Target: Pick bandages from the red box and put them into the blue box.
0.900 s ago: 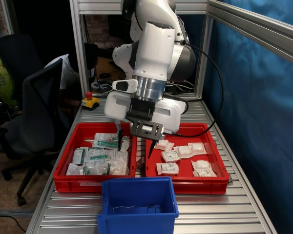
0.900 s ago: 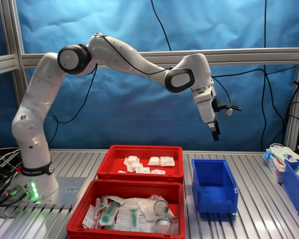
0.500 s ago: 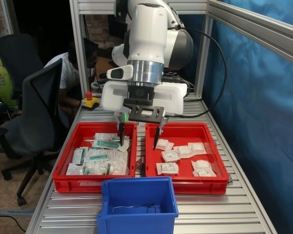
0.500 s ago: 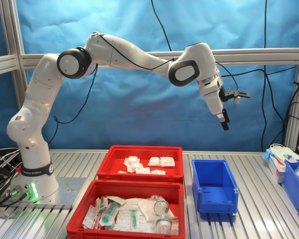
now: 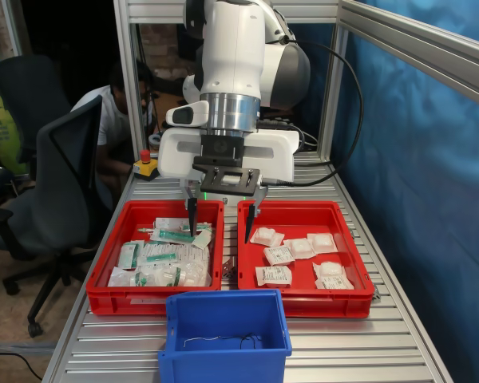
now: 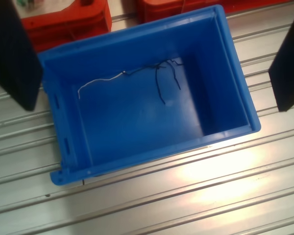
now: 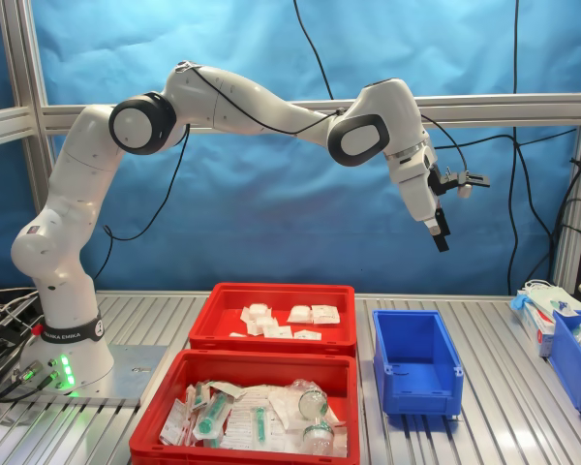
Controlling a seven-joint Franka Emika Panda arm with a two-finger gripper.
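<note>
The gripper [image 5: 219, 221] hangs high above the bench [image 7: 484, 431], its jaws spread wide apart with nothing between them — in the wrist view the two dark fingers [image 6: 13, 51] frame the scene at either edge. Directly below the jaws sits the blue box [image 6: 147, 93], seen from above in the wrist view; its floor holds only a thin tangle of thread [image 6: 157, 78], part white and part dark, and no packet. In the second exterior view the blue box [image 7: 415, 359] stands well beneath the jaws, with the gripper [image 7: 440, 232] tilted over it.

The bandages [image 5: 299, 257] lie in the red box [image 5: 305, 297], which is lower than the jaws and, in the first exterior view, behind and to the right of the blue box [image 5: 226, 333]. They are scattered loosely over the tray floor, several touching one another. In the second exterior view the same white packets [image 7: 286, 320] cluster in the farther red tray [image 7: 271, 339], away from the jaws toward the arm's base.

Just beside the red box, a twin red tray [image 5: 156, 291] holds a heap of clear packets with green print [image 5: 164, 255].
</note>
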